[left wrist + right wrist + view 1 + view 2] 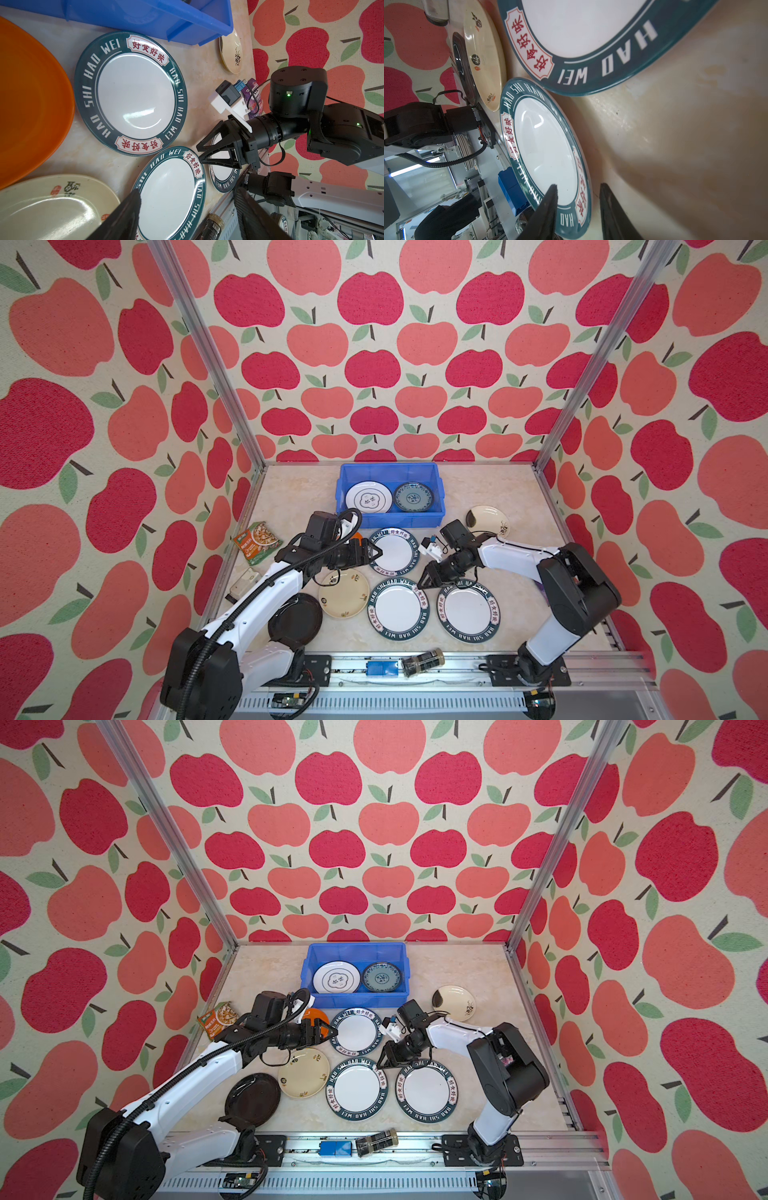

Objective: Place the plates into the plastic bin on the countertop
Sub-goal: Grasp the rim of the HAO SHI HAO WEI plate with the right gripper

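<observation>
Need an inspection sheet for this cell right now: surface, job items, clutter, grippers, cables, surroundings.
Surface: countertop, marble-patterned, no spills seen.
Job's things: plastic bin holds flower-outlined plate and teal plate side by side; outside lie far lettered plate, middle lettered plate, right lettered plate, near cream plate, far cream plate, black plate, orange plate.
Clutter: snack packet by the left rail; small blue box and jar on the front rail.
Grippers: left gripper open, empty, at the far lettered plate's rim; right gripper open, straddling the middle lettered plate's rim.
Cables: conduit along the left arm; thin loop over the near cream plate.
Surroundings: apple-print walls, aluminium posts.
</observation>
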Controlling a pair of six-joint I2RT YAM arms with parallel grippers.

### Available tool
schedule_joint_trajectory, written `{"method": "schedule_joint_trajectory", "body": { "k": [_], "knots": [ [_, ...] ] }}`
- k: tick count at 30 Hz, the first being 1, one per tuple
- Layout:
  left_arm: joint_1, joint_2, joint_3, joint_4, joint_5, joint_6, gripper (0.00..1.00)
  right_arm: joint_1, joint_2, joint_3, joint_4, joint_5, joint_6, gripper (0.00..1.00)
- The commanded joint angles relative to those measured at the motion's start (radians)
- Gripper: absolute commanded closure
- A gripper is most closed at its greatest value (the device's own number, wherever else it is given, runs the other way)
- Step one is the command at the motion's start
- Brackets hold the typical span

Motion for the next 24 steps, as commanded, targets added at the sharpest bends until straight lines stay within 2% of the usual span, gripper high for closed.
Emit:
{"method": "schedule_joint_trajectory", "body": {
  "k": [1,8,24],
  "knots": [
    [-0.001,-0.004,-0.016,0.032,-0.011,-0.008,0.26,0.008,0.038,0.027,-0.025,0.004,-0.032,0.63],
    [0.026,0.0,-0.044,0.072,0.013,-0.031,0.26,0.014,0.076,0.02,-0.009,-0.04,-0.029,0.65],
    [0.063,-0.003,-0.069,0.089,0.022,-0.035,0.26,0.032,0.119,-0.002,0.042,-0.073,0.002,0.79]
  ]
}}
